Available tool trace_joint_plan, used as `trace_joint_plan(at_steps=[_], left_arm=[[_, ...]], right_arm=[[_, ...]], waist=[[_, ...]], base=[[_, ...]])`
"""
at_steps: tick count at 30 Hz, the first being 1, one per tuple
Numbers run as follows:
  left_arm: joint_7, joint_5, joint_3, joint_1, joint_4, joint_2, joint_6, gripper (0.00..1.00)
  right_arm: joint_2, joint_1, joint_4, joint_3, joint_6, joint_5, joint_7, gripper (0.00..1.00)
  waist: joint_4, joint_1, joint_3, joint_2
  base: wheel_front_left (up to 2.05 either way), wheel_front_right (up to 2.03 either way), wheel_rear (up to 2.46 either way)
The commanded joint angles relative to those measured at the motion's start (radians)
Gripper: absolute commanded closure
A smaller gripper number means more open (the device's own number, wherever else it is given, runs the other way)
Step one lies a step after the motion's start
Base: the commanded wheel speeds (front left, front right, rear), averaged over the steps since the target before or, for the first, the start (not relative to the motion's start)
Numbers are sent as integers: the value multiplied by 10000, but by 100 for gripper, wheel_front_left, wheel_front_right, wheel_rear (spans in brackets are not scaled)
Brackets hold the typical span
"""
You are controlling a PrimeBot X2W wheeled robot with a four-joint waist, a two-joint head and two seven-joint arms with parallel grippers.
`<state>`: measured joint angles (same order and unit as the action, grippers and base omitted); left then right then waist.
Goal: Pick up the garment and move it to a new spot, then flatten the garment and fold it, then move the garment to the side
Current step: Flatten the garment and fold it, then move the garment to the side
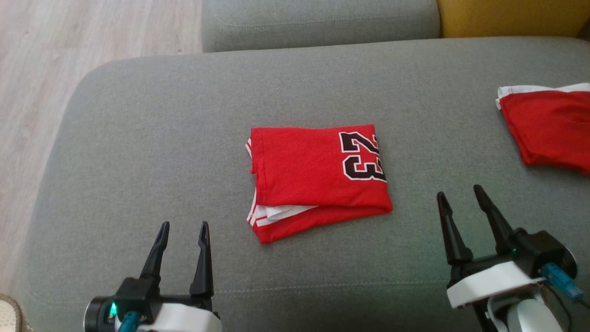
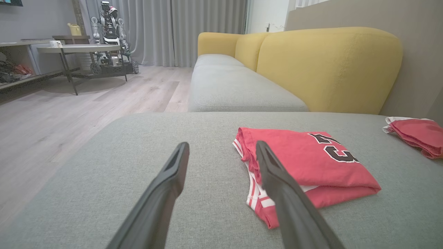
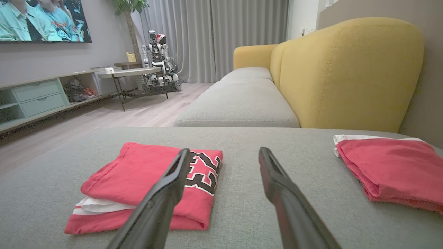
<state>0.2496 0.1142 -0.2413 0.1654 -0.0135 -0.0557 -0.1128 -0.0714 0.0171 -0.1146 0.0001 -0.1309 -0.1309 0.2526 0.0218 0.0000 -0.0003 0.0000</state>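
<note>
Red folded jersey garment [image 1: 318,175] numbered 23: lying flat mid grey fabric sofa cushion [image 1: 161,138], ahead of and between both grippers, touching neither. Second red folded cloth [image 1: 548,129] well apart, rightward. Left gripper [image 1: 184,224], right gripper [image 1: 459,190]: fingers spread, empty.

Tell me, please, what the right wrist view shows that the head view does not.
Right wrist view: a wall screen, a parked robot beside a side table, grey curtains. Head view: the left gripper, open. Both: the folded red number 23 jersey, a second red garment, the grey cushion, the open right gripper.
</note>
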Motion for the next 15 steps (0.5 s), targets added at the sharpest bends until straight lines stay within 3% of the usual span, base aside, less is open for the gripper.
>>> trace_joint_plan(at_steps=[1, 15], left_arm=[[122, -98, 426, -165, -424, 55, 66, 0], [122, -185, 370, -25, -371, 55, 77, 0]], right_arm=[[42, -114, 397, 183, 2, 124, 90, 0], [185, 234, 418, 23, 2, 285, 91, 0]], waist=[[40, 0, -70, 0], [217, 0, -219, 0]], base=[[0, 0, 0], [0, 0, 0]])
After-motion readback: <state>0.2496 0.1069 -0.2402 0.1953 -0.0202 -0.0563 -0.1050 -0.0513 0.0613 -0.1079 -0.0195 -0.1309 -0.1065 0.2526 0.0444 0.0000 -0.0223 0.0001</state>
